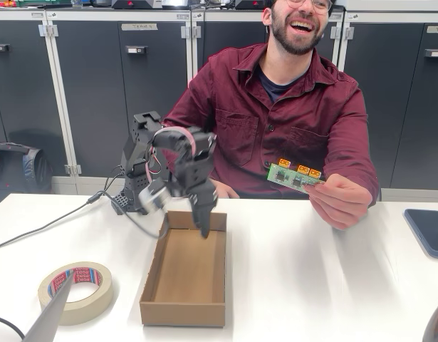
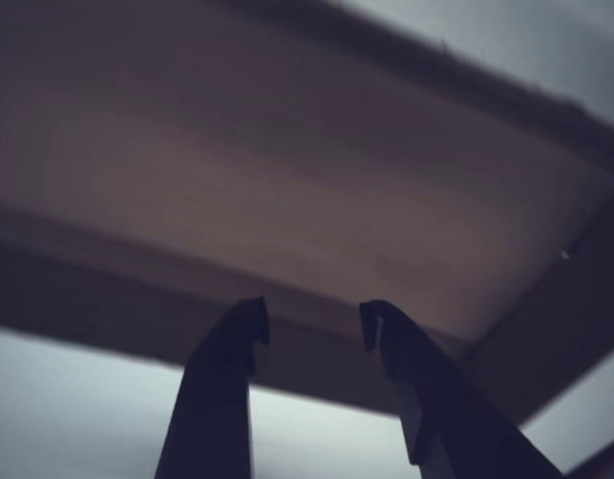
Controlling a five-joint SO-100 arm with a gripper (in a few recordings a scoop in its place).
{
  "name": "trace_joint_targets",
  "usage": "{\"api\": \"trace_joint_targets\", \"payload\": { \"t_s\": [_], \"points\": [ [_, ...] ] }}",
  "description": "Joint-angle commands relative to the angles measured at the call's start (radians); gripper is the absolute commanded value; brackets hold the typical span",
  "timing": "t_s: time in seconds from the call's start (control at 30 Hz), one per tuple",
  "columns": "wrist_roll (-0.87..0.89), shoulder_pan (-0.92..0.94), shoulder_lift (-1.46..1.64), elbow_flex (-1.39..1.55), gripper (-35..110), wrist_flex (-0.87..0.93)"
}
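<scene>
Cardboard box [image 1: 184, 281], open-topped, sits lower centre of the fixed view on the white table [image 1: 311, 285]. Over its far end hangs the black gripper [image 1: 203, 222], its fingers [image 2: 222, 369] parted and gripping nothing, seemingly just above the box floor in the blurred wrist view. Right of centre, a person's hand [image 1: 340, 201] holds a green circuit board [image 1: 293, 178]. A tape roll [image 1: 80, 311] lies lower left.

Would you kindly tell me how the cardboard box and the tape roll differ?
The cardboard box is rectangular and brown; the tape roll is round and cream with a red-printed core. The box is larger and lies under the gripper; the tape roll lies apart, to its left in the fixed view. Both rest on the white table.
</scene>
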Motion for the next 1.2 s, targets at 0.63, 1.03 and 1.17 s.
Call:
{"api": "trace_joint_targets", "payload": {
  "t_s": [0.63, 1.03, 1.17],
  "points": [
    [-0.204, 0.229, -0.081, -0.173, 15, 0.009],
    [-0.876, 0.008, 0.066, 0.172, 27, 0.011],
    [-0.890, -0.051, 0.238, 0.331, 28, 0.009]
  ]
}}
